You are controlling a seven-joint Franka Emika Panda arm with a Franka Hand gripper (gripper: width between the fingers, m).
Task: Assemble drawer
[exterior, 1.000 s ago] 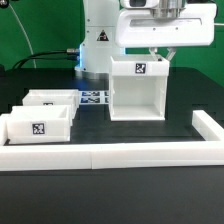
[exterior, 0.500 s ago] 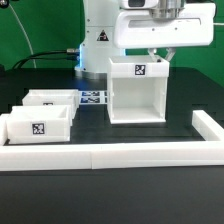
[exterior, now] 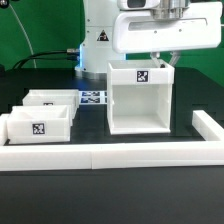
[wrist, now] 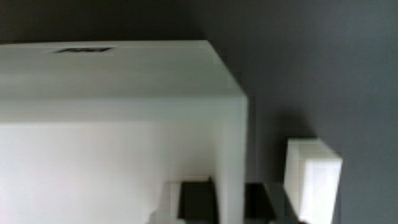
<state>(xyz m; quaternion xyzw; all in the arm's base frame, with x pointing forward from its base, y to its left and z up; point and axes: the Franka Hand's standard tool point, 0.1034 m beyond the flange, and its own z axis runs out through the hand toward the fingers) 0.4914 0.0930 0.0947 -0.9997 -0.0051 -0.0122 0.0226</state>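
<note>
The drawer's tall hollow white housing (exterior: 138,100) stands on the black table with its open side facing the front and a tag on its top. My gripper (exterior: 160,58) comes down on the housing's top edge at the exterior view's right and is shut on that side wall. In the wrist view the housing (wrist: 107,100) fills the left part of the frame, and my gripper (wrist: 228,202) has one dark finger (wrist: 196,202) on each side of the thin wall. Two shallow tagged trays (exterior: 40,125) (exterior: 52,100) sit at the exterior view's left.
The long low white border wall (exterior: 110,155) runs along the front and turns up at the exterior view's right (exterior: 208,125); a piece of it shows in the wrist view (wrist: 313,175). The marker board (exterior: 92,97) lies between the trays and the housing. The robot base stands behind.
The housing has slid forward toward the front border wall with my gripper on its wall. The trays have not moved.
</note>
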